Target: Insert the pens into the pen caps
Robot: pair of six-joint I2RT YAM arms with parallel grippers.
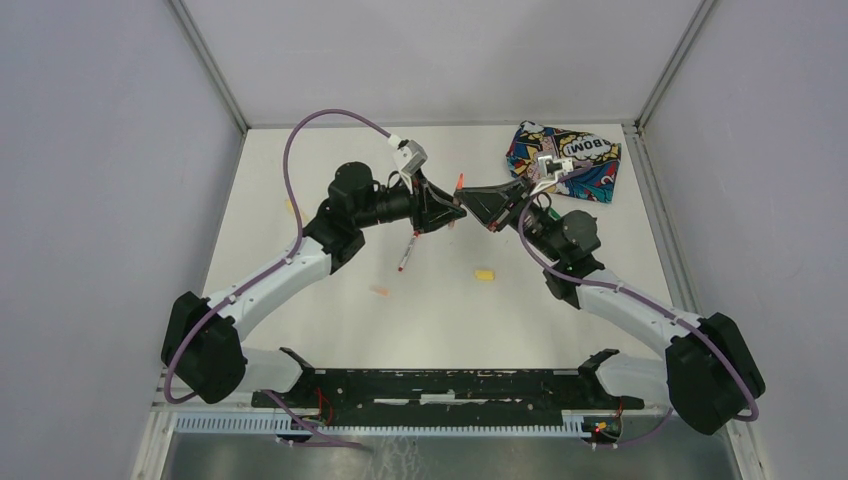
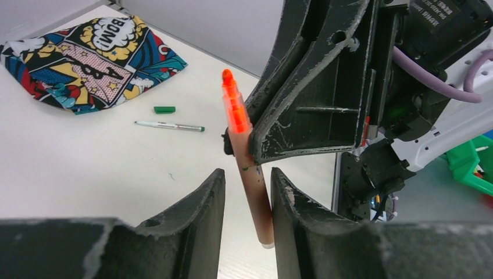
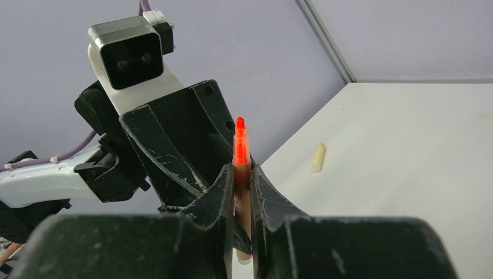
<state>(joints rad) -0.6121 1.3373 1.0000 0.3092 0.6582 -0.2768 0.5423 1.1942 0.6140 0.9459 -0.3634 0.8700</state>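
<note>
My right gripper (image 3: 241, 170) (image 1: 482, 207) is shut on the barrel of an orange pen (image 3: 240, 150) (image 2: 249, 168) (image 1: 459, 184), which it holds upright with the bright uncapped tip on top. My left gripper (image 2: 247, 172) (image 1: 450, 213) is open with a finger on each side of the pen's lower barrel. The pen rests against its right finger and a gap shows on the left. On the table lie a red-ended pen (image 1: 405, 254), a green-ended pen (image 2: 170, 125), a green cap (image 2: 164, 109), a yellow pen (image 3: 317, 158), a yellow cap (image 1: 484, 274) and an orange cap (image 1: 379, 291).
A comic-print fabric pouch (image 1: 563, 160) (image 2: 87, 58) lies at the back right of the white table. Grey walls stand close on the left, right and back. The two grippers meet tip to tip above the table's middle.
</note>
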